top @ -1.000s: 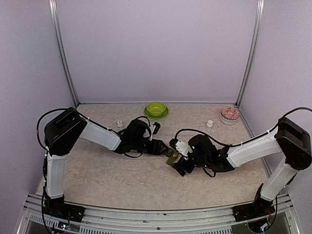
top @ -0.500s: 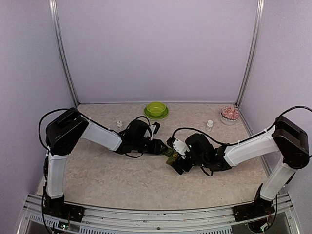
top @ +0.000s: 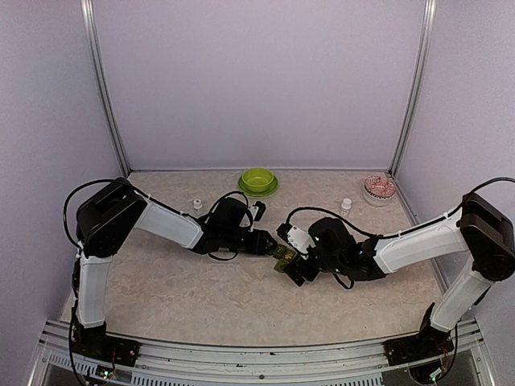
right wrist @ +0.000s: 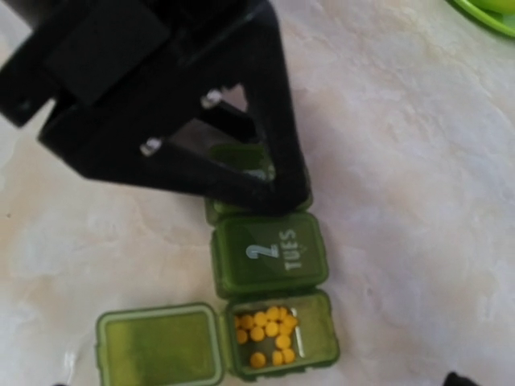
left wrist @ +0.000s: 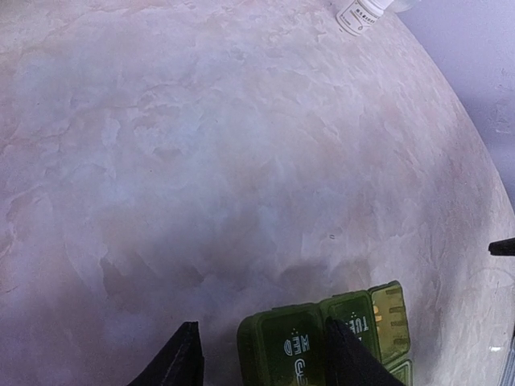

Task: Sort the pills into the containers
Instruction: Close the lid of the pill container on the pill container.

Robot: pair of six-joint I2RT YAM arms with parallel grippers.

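pills (right wrist: 269, 330) in pill box (right wrist: 269, 257) open end compartment, left claw (left wrist: 259, 338) straddling opposite end

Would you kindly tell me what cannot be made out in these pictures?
Pill box, end compartment: right wrist view, covered by the left claw.
Pill box's lower part: left wrist view, cut off by the bottom edge.
Pills: top view, too small.

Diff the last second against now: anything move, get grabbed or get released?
Barely. The right arm crept its wrist slightly left, toward the left tool; the right tool stays open by the pill box. The left tool closed further around the box's end; nothing released. Unchanged: left tool's place at the box's far end, the other end's lid open with pills inside, bowl in place.
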